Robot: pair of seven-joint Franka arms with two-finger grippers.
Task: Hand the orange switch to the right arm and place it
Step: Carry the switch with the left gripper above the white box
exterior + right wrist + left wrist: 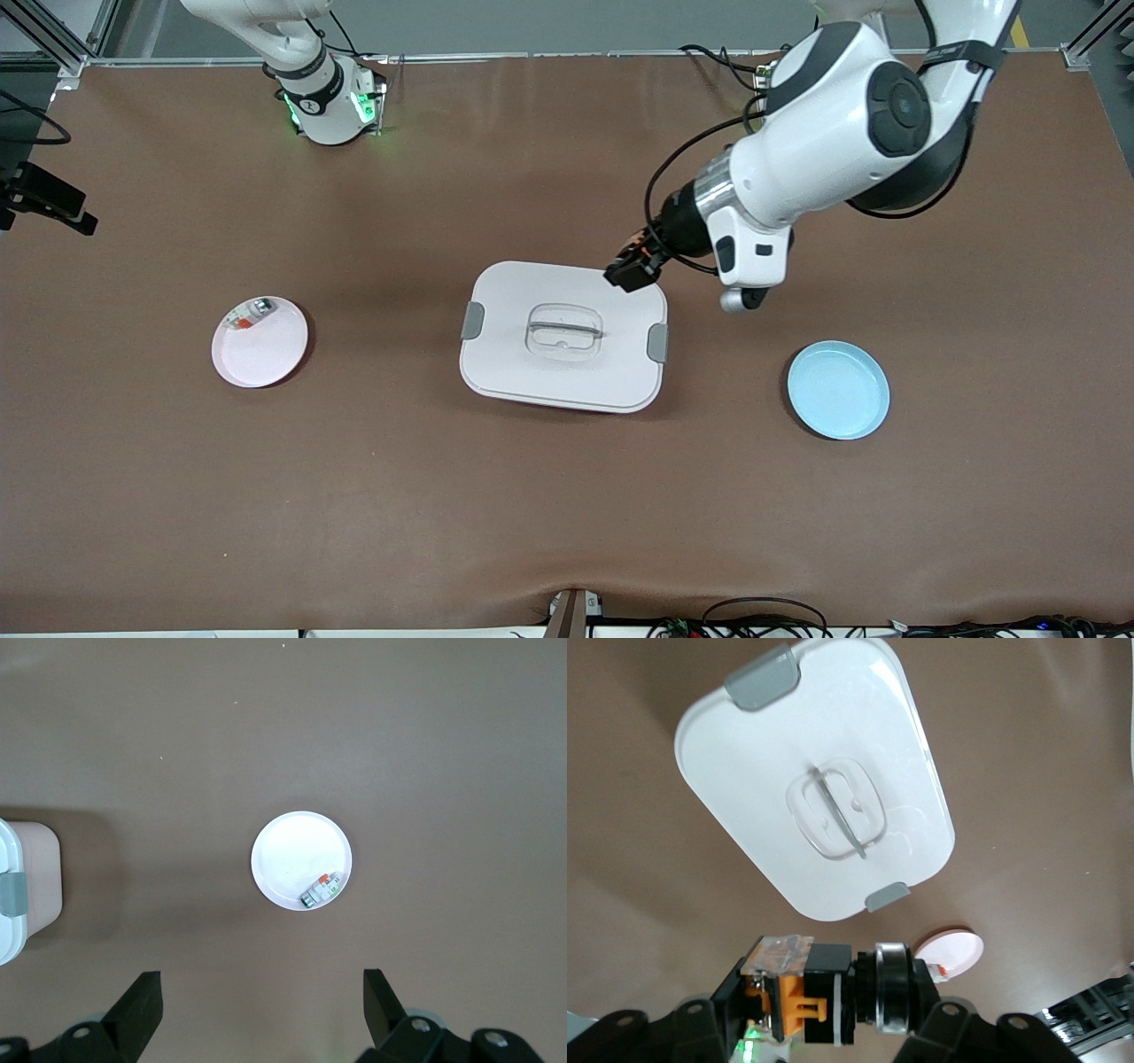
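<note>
Clamped in the left end effector [819,1005], the orange switch [824,995] — a stubby black cylinder with an orange body section and a silvery ring — lies sideways between the black fingers [713,1014], up in the air. In the front view the left end effector [634,266] hangs over the corner of the white rectangular lidded container [563,335] that points toward the robots' edge of the table and the left arm's end. The left arm [833,142] comes in from its base at the robots' edge and bends down toward the middle of the brown table [567,496].

The container sits near the table's centre, with a grey clip [472,320] on each short side and a clear recessed handle [564,330] in the lid.

Toward the left arm's end of the table, a round pale blue plate [838,390] lies well apart from the container, slightly nearer the front camera's edge. Toward the right arm's end, a round pale pink plate [260,342] holds a small silvery, red-and-white part [251,314] against its rim on the side toward the robots' edge.

The right end effector [261,1010] is over the table above the pink plate [300,859] with its fingers spread wide apart — nothing between them. Only the right arm's base [323,93] and lower links, at the robots' edge, and its gripper's black fingers, at the far left, show in the front view.
</note>
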